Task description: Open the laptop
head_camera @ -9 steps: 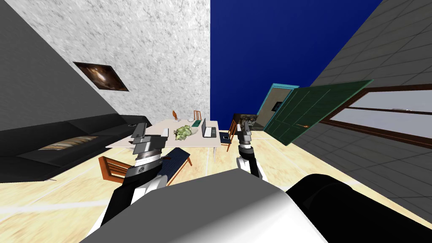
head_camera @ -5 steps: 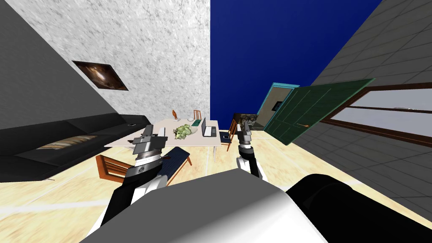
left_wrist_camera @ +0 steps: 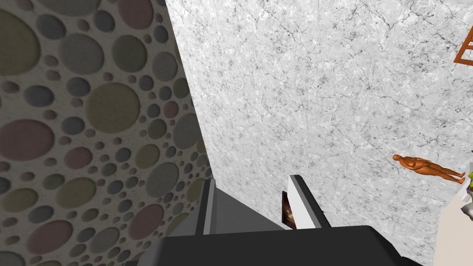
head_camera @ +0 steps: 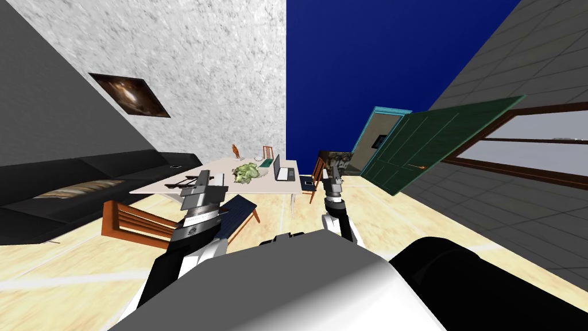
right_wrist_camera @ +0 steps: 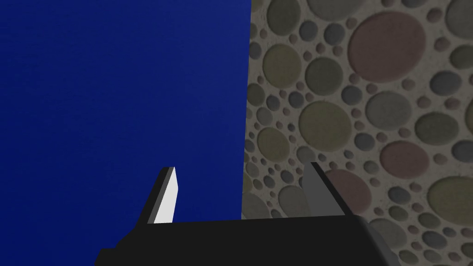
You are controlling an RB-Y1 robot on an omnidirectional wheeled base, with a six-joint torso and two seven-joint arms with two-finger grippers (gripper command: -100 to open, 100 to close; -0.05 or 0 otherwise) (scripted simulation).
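Laptop (head_camera: 281, 170) on table (head_camera: 270, 187), lid raised, hinge running away; left gripper (left_wrist_camera: 251, 180), right gripper (right_wrist_camera: 242, 166) spread.

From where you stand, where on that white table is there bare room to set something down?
Bare: the near right corner of the table, in front of the laptop. Crowded farther back: leafy greens, a green slab and the laptop sit close.

On the table (head_camera: 258, 188) the laptop (head_camera: 282, 170) stands right of the leafy heap (head_camera: 246, 172); the sofa (head_camera: 86, 172) lies left.
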